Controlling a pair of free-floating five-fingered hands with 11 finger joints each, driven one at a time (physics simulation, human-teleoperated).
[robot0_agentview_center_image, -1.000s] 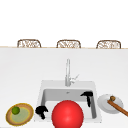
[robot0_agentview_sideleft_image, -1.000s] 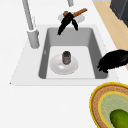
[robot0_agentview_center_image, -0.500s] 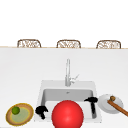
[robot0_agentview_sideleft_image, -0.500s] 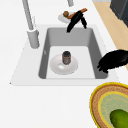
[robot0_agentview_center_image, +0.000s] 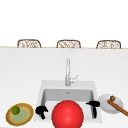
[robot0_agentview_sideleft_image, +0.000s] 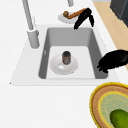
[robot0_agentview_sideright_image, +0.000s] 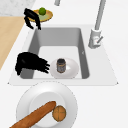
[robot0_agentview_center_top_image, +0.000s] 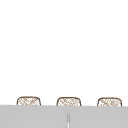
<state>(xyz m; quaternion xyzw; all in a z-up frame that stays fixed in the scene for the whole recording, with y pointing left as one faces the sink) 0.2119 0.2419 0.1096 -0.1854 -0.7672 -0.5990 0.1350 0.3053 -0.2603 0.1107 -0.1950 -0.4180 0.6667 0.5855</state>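
Observation:
My right hand (robot0_agentview_center_image: 93, 104) hovers open over the sink's (robot0_agentview_center_image: 45, 93) right front corner, fingers hanging relaxed, next to a white plate (robot0_agentview_center_image: 105, 106) holding a baguette (robot0_agentview_center_image: 119, 108) and a brown roll (robot0_agentview_center_image: 112, 98). In the left side view the right hand (robot0_agentview_sideleft_image: 83, 17) is at the far end; in the right side view the same hand (robot0_agentview_sideright_image: 30, 62) is nearest. My left hand (robot0_agentview_center_image: 41, 111) hangs open at the sink's left front corner, beside a yellow plate (robot0_agentview_center_image: 26, 117) with a lime (robot0_agentview_center_image: 16, 110). A dark jar (robot0_agentview_sideleft_image: 66, 57) stands on a white plate (robot0_agentview_sideleft_image: 58, 68) in the basin.
A large red ball (robot0_agentview_center_image: 67, 115) covers the sink's front middle in the front view. The faucet (robot0_agentview_center_image: 67, 72) rises behind the basin. Three wicker chair backs (robot0_agentview_center_top_image: 68, 101) line the counter's far edge. White counter surrounds the sink (robot0_agentview_sideright_image: 105, 65).
My right hand has drifted right and toward the sink's front edge, ending beside the baguette plate. The left hand, jar and plates have stayed put.

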